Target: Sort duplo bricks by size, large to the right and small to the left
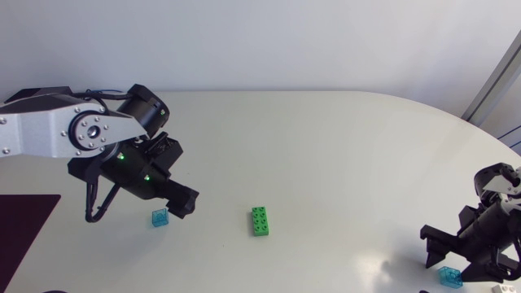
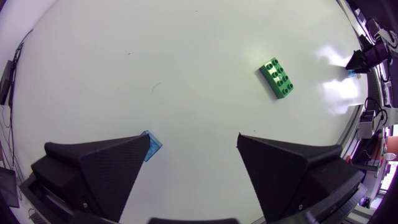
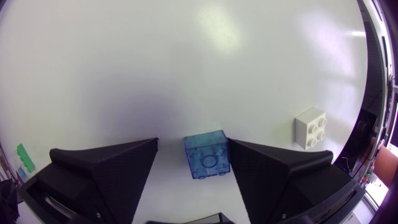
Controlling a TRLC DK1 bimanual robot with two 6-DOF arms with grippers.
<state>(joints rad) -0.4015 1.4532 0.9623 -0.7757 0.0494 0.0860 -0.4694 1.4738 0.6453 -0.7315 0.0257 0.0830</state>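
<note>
Blue brick (image 3: 208, 157) sits off-centre inside the released right tool (image 3: 193, 143); left tool (image 2: 193, 135) released too. Closing could shove it askew.

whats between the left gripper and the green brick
Bare table only between the left gripper and the green brick, shown in the left wrist view. The small blue brick sits beside the gripper, off that line.

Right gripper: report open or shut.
Open. The right gripper straddles the blue brick, with a clear gap between the brick and one finger.
</note>
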